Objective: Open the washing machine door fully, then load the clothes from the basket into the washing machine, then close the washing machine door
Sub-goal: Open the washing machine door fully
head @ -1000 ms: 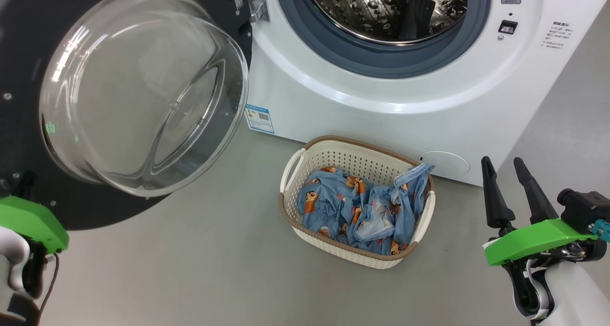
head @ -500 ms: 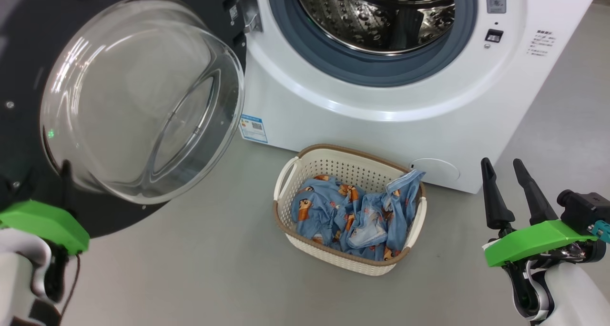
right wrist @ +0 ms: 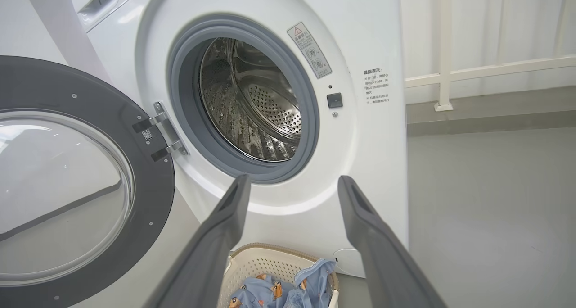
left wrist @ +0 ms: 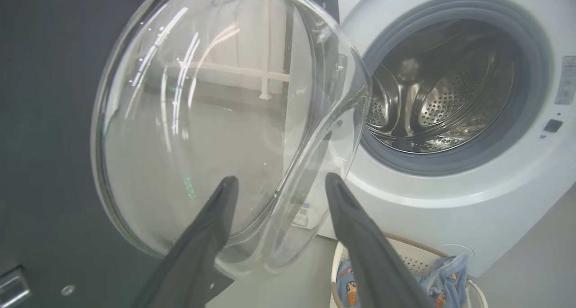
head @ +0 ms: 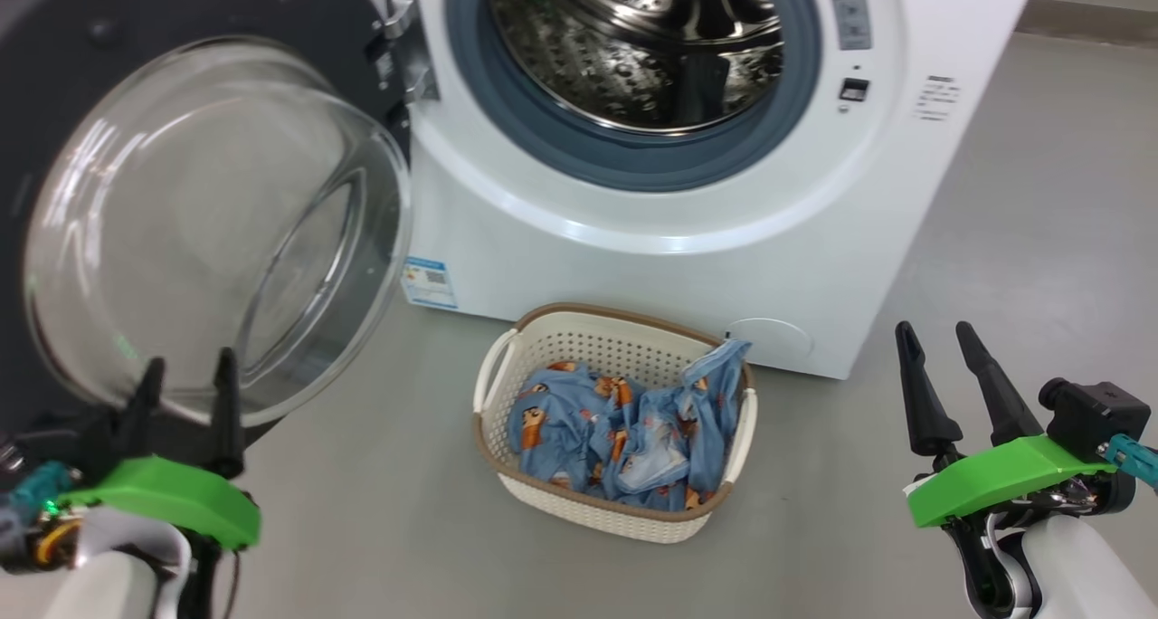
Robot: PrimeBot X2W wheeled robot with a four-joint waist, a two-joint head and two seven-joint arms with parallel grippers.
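Place: a laundry corner, as I see it over my remote feeds.
Appliance: white front-loading washing machine (head: 633, 266).
Floor: bare grey floor (head: 1040, 194) (smooth and matte).
Laundry: basket (head: 606, 515) of clothes (head: 624, 429) standing before it.
Backdrop: pale wall (right wrist: 495, 20) with a white rail (right wrist: 490, 70).

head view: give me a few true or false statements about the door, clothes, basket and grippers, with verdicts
1. The door stands open. True.
2. The clothes lie in the drum. False: they lie in the basket; the drum looks empty.
3. The basket sits on the floor in front of the washer. True.
4. The left gripper is clamped on the door. False: its jaws stand apart, holding nothing.
5. The right gripper is open and empty. True.
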